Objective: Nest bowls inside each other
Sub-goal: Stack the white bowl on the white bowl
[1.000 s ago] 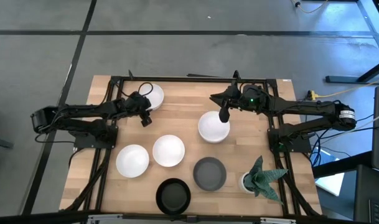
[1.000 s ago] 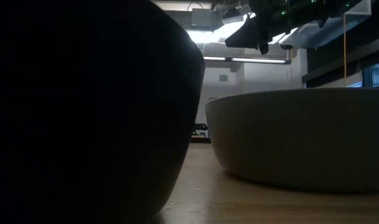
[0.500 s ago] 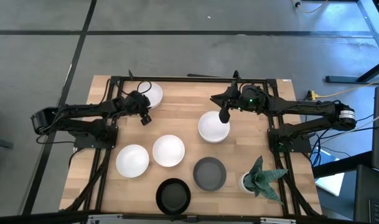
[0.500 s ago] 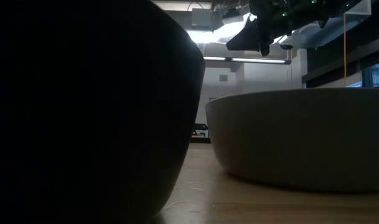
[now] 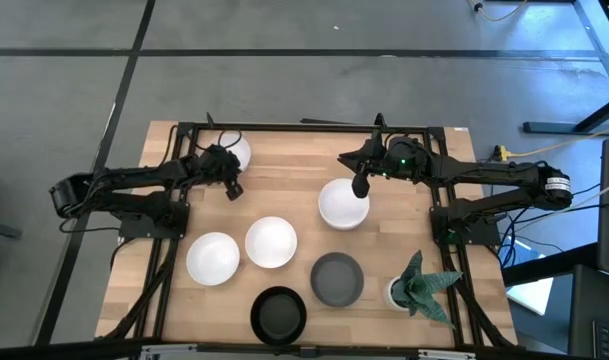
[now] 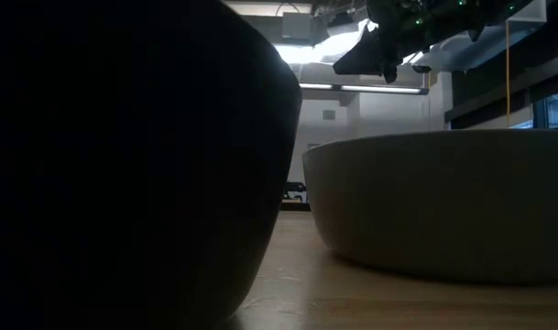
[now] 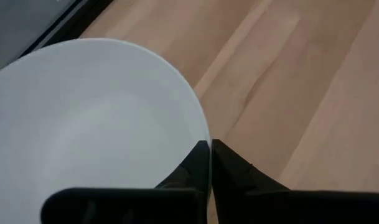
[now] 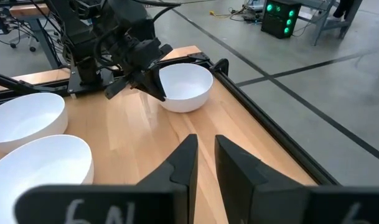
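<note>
A white bowl (image 5: 234,152) sits on the table at the far left, and my left gripper (image 5: 229,185) is shut on its rim. My right gripper (image 5: 361,185) hangs high above the table, near the far side of another white bowl (image 5: 342,205) at mid table. Its fingers (image 8: 202,163) stand narrowly open with nothing between them. Two more white bowls (image 5: 272,242) (image 5: 212,258) rest on the left half. A grey bowl (image 5: 337,279) and a black bowl (image 5: 278,315) stand by the near edge. My left gripper pinches the far-left white bowl's rim (image 7: 200,132) on the side facing the table's middle, one finger inside the bowl and one outside. The fingers come down slanting from above. The bowl stands upright with its base on the table (image 8: 177,102).
A small white pot with a spiky green plant (image 5: 419,285) stands at the near right. A black frame rail (image 5: 314,128) runs along the table's far edge. Bare wood lies between the two arms. The black bowl (image 6: 123,165) and grey bowl (image 6: 443,202) fill the low view.
My left gripper has shut on the far-left white bowl's rim, shifting slightly toward the table's far left corner. The bowl has slid a little that way with it.
</note>
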You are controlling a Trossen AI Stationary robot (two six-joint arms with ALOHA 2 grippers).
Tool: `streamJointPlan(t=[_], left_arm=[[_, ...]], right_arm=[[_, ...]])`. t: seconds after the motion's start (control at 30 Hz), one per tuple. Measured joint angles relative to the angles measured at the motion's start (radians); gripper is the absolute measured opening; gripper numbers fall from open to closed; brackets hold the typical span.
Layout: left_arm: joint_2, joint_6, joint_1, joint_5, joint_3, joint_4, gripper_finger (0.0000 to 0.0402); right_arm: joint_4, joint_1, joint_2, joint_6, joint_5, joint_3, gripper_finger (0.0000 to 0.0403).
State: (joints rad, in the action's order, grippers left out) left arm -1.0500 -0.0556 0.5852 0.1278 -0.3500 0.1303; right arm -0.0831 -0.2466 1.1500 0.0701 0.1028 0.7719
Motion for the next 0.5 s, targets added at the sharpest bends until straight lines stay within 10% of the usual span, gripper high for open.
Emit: streamJointPlan(t=[0.5], left_arm=[[0.002, 0.022, -0.079, -0.169, -0.241, 0.017, 0.0001]], right_arm=[[0.058, -0.053, -0.005, 0.003, -0.026, 0.001, 0.0058]])
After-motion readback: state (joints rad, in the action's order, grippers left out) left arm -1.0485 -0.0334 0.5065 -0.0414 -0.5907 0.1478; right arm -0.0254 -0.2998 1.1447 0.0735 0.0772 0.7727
